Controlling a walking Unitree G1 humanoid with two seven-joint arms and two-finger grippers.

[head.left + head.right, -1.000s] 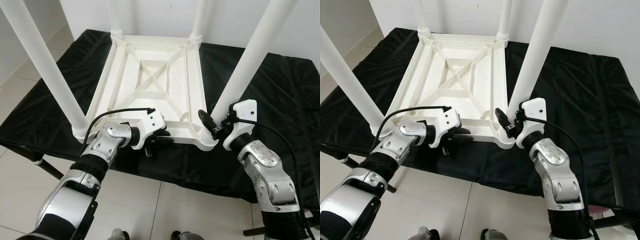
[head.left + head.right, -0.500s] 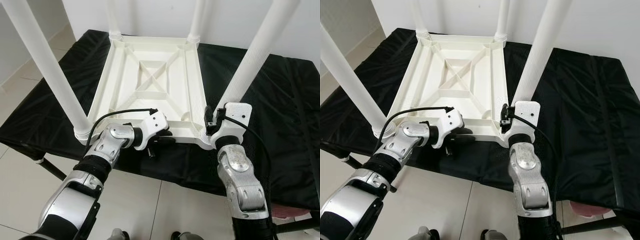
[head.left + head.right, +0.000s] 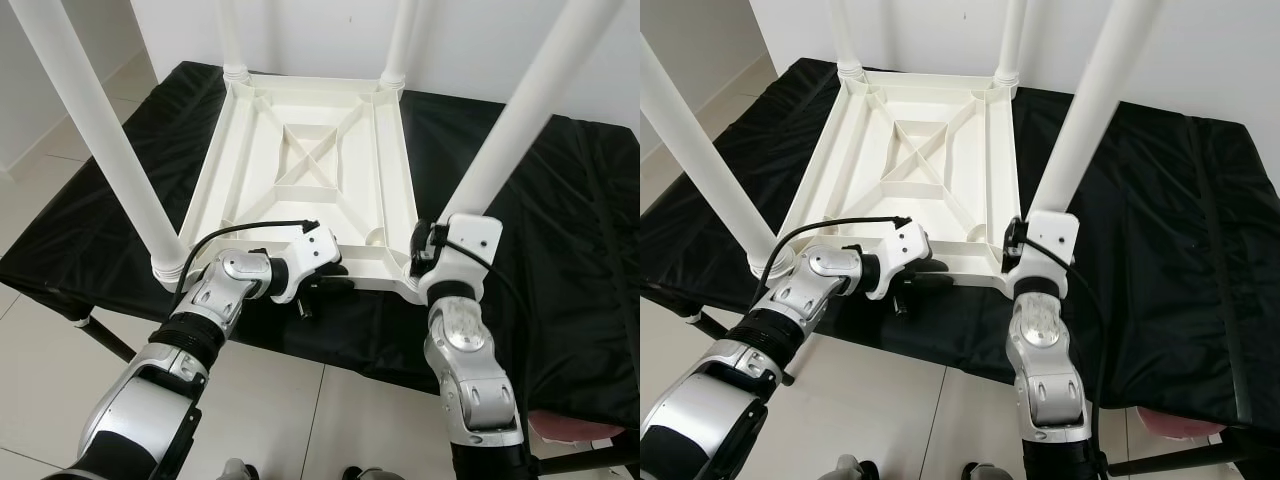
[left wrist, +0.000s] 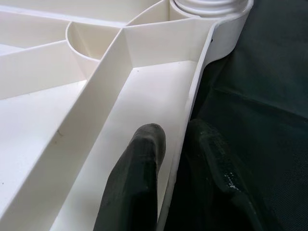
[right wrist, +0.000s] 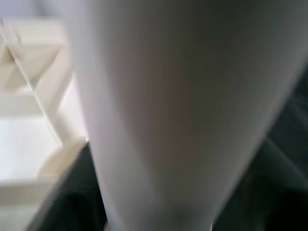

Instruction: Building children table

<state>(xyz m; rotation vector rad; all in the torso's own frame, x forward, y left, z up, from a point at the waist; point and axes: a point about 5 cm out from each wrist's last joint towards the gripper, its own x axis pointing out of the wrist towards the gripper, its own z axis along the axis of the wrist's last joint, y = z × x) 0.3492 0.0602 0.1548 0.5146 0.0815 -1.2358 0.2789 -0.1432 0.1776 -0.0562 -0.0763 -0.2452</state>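
Lying upside down on the black cloth [image 3: 90, 210], the white tabletop [image 3: 310, 170] shows its ribbed underside, which is what lets the legs stand up out of the corner sockets; all four corners carry a leg, so the build looks close to done. The left gripper [image 4: 180, 159] pinches the near rim of the tabletop, one finger [image 4: 139, 168] inside the wall and the other outside on the cloth side, apparently to keep the piece from sliding or turning. The right gripper [image 3: 430, 250] sits at the foot of the near right leg [image 3: 520, 110], just above its socket, and its wrist camera looks straight at the blurred white tube. I cannot tell whether those fingers are closed on the leg or only beside it. A hold that low suits twisting or pressing the leg home while the other arm braces the frame
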